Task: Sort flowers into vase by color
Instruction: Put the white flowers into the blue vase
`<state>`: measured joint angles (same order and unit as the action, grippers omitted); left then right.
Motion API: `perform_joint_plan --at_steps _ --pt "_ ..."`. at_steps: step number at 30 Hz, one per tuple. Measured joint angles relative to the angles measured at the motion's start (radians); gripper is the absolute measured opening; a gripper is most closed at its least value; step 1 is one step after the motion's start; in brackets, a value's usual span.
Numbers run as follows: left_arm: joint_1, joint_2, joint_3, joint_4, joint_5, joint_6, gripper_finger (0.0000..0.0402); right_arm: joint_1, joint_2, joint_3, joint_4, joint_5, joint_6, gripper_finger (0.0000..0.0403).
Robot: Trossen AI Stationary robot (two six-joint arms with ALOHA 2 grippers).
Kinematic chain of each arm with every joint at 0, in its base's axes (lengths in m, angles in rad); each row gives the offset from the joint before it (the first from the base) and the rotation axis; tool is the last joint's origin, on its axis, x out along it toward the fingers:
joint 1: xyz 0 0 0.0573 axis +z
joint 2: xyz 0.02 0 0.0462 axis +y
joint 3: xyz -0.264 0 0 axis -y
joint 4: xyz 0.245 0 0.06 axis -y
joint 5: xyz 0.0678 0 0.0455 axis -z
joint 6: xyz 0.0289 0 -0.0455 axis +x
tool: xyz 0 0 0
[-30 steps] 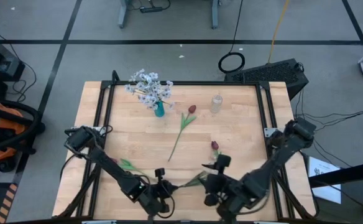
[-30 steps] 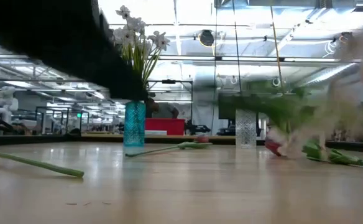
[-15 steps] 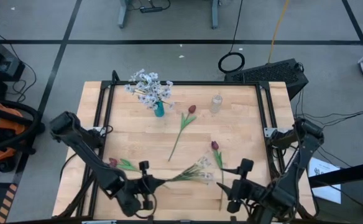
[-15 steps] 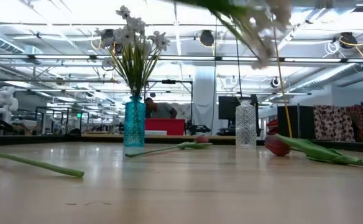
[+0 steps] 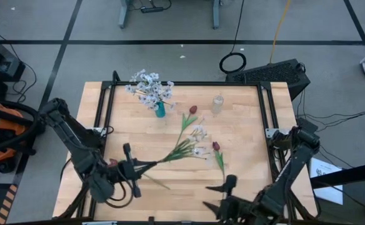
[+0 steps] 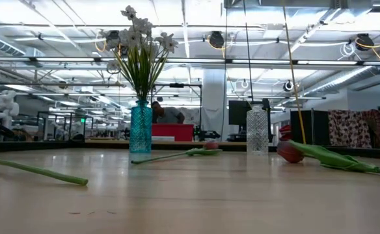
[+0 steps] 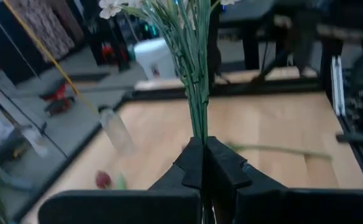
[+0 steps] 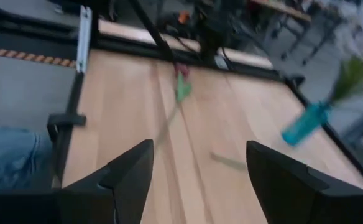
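My left gripper (image 5: pixel 134 167) hangs over the table's near left part, shut on a spray of white flowers (image 5: pixel 189 145) that reaches toward the table's middle. In the left wrist view the spray's green stems (image 7: pixel 195 87) rise from between the shut fingers. My right gripper (image 5: pixel 223 195) stands open near the front edge, holding nothing. A blue vase (image 5: pixel 160 110) with white flowers (image 6: pixel 141 45) stands at the far left, a clear vase (image 5: pixel 217 103) at the far middle. Three red tulips (image 5: pixel 193 110) (image 5: pixel 215 146) (image 5: pixel 112 162) lie flat on the table. My left gripper pinches the bundled stems' cut end (image 7: pixel 199 132) between its two fingers. The fingers come nearly level from the table's near left, and the stems run on in line with them. The spray is lifted clear of the table, its blossoms (image 5: pixel 199 134) out in front.
Black frame rails (image 5: pixel 105 106) run along the table's left, far and right sides. The near tulip's stem (image 6: pixel 40 171) lies across the near left part. Bare wood (image 5: pixel 245 134) shows right of the middle.
My left gripper has risen and gone toward the table's left and far side, staying shut. The white spray has come up clear of the table and swung so its blossoms hang over the middle. My right gripper has drawn away from the spray, toward the front edge.
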<state>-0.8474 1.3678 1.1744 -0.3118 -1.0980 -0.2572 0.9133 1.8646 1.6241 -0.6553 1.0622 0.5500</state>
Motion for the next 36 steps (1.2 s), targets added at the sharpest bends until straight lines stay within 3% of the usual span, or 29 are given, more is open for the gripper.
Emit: perform_joint_plan --at_steps 3,7,11,14,18,21,27,32,36 --pt "0.0 -0.032 0.0 0.128 -0.003 0.159 0.001 -0.057 0.01 0.0 0.202 -0.061 -0.218 0.0247" --pt "0.0 -0.056 0.001 0.317 -0.003 0.403 0.001 -0.158 0.011 0.0 0.426 -0.225 -0.515 0.0247" --pt "0.012 -0.09 0.001 0.391 -0.006 0.571 0.001 -0.272 -0.005 0.0 0.536 -0.332 -0.727 0.0247" --pt "0.026 -0.126 0.001 0.381 0.003 0.607 0.001 -0.369 -0.045 0.0 0.468 -0.441 -0.738 0.0247" --pt "0.043 -0.196 -0.019 0.374 0.105 0.634 0.001 -0.496 -0.075 -0.01 0.339 -0.649 -0.67 0.0247" --pt "0.068 -0.252 -0.059 0.388 0.171 0.631 0.001 -0.567 -0.088 -0.085 0.41 -0.75 -0.659 0.0247" --pt "0.104 -0.326 -0.261 0.59 0.281 0.622 0.001 -0.651 -0.092 -0.373 0.978 -0.883 -0.664 0.0247" --pt "0.111 -0.322 -0.436 0.832 0.292 0.613 0.001 -0.649 -0.092 -0.594 1.576 -0.886 -0.641 0.0247" --pt "0.128 -0.282 -0.553 1.085 0.371 0.603 0.001 -0.637 -0.094 -0.679 1.88 -0.909 -0.618 0.0247"
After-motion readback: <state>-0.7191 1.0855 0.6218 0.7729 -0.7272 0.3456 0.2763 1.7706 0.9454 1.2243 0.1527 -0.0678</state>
